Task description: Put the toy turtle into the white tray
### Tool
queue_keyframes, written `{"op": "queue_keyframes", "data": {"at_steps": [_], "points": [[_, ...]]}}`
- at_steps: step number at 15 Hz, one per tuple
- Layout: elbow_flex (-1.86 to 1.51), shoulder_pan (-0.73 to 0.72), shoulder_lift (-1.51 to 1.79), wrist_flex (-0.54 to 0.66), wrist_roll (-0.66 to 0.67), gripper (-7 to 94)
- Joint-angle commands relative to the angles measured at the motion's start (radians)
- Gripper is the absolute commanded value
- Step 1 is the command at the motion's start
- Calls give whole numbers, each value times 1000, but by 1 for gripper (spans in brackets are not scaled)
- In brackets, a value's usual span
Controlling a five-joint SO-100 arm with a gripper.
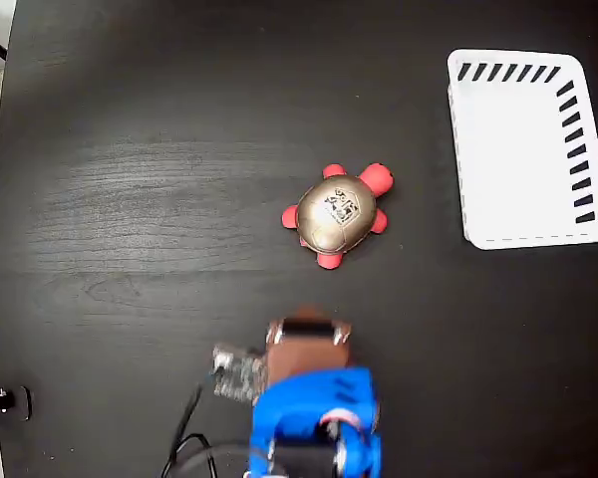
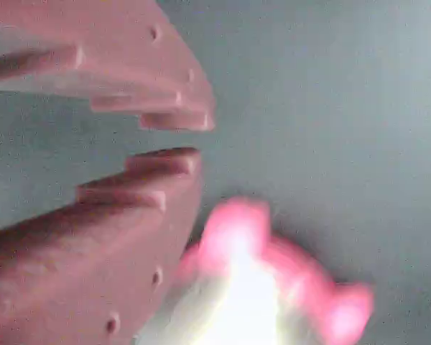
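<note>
The toy turtle (image 1: 339, 214), with a gold-bronze shell and red-pink legs, lies on the black table near the middle of the fixed view. The wrist view shows the turtle (image 2: 262, 287) as a blurred pink and bright shape at the bottom, just right of the lower finger. The white tray (image 1: 523, 139) with dark slotted walls lies empty at the upper right. My gripper (image 1: 309, 334) hangs below the turtle in the fixed view, apart from it. In the wrist view the gripper (image 2: 190, 136) holds nothing; only a thin slit separates its brownish fingertips.
The blue arm (image 1: 314, 423) with a cable enters from the bottom edge of the fixed view. The black table (image 1: 130, 199) reaches to the left edge, where a light floor strip shows.
</note>
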State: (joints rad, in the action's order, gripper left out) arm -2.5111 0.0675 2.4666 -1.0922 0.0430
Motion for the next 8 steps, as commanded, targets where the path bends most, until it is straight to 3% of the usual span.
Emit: {"op": "queue_keyframes", "data": {"at_steps": [1,5,8], "points": [[253,71,-163,-2,118,1],[561,86,-439,-153,367,3],[690,87,-598,-176,505,27]]}}
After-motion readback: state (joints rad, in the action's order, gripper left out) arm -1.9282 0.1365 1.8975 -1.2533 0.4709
